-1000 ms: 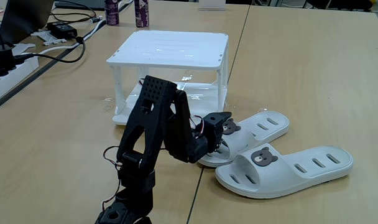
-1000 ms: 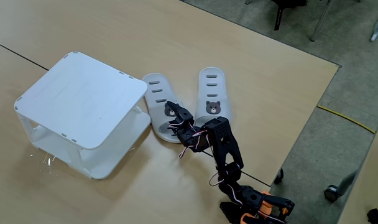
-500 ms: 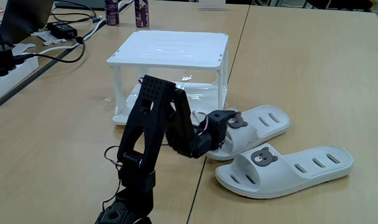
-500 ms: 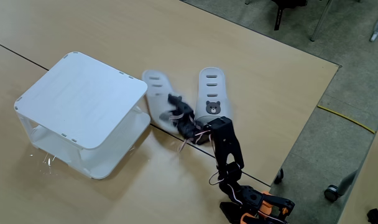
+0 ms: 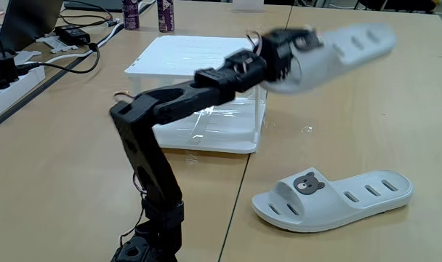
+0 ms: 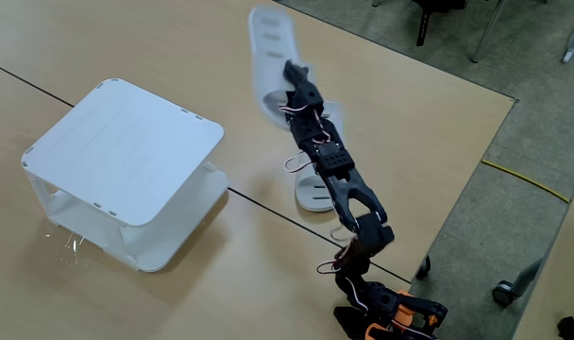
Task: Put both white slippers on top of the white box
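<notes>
Jaws clamped on pale rubber bear-badge slipper, raised for transfer | smooth white plastic box at 9 o'clock | second slipper on wooden desk.

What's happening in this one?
The arm is stretched out with its gripper shut on one white slipper, holding it in the air, blurred with motion, beside the white box rather than over it. In a fixed view the lifted slipper sits past the box's far corner. The other slipper lies flat on the table. Nothing rests on the box top, so neither slipper is placed yet.
</notes>
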`<act>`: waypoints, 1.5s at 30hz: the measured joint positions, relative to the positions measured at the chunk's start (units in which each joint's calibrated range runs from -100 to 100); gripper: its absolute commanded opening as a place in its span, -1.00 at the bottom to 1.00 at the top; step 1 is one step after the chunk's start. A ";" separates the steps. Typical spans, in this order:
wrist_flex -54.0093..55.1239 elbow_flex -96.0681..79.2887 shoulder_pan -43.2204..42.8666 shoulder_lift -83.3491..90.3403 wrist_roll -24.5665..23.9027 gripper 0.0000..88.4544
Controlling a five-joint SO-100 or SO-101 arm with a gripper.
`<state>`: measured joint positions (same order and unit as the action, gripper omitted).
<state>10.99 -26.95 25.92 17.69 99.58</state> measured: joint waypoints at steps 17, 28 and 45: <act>-0.52 -1.80 -43.97 11.30 0.00 -0.98; -0.52 2.07 -47.72 -0.91 0.00 -0.98; -0.52 51.21 -42.55 -44.95 0.00 -0.98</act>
<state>10.47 24.26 -16.63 -27.26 99.58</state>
